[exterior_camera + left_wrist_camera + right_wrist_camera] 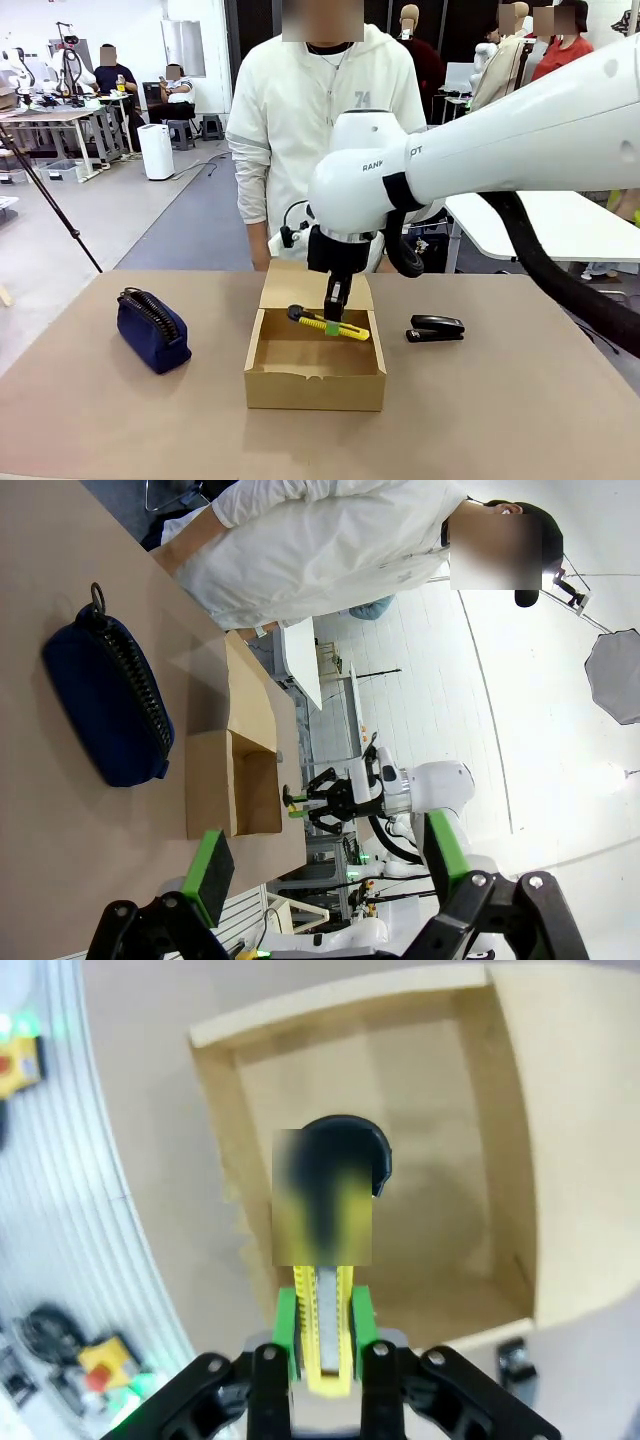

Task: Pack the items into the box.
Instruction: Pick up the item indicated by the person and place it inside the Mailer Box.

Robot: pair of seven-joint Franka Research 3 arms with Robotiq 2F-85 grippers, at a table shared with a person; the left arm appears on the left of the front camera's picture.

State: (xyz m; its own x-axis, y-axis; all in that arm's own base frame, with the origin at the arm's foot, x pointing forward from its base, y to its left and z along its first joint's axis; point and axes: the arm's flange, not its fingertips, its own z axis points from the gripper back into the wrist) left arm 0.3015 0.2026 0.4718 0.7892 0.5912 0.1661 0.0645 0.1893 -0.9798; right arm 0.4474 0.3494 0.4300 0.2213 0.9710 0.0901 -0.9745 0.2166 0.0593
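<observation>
Front: right gripper pinches a yellow-black utility knife just above the open cardboard box. Navy pouch lies left of the box and black stapler right of it, both outside.

Left wrist: left gripper is spread and empty, on the box's pouch side.

Right wrist: pads clamp the knife handle over the box floor.

Step looks like knife placement. Next move likely calls for lowering and releasing it, then fetching the pouch and stapler.

Yellow cutter front blurred, right arm cropped

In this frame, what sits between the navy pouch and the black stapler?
The open cardboard box, with the right tool holding a yellow utility knife over it, in the front view.
</observation>
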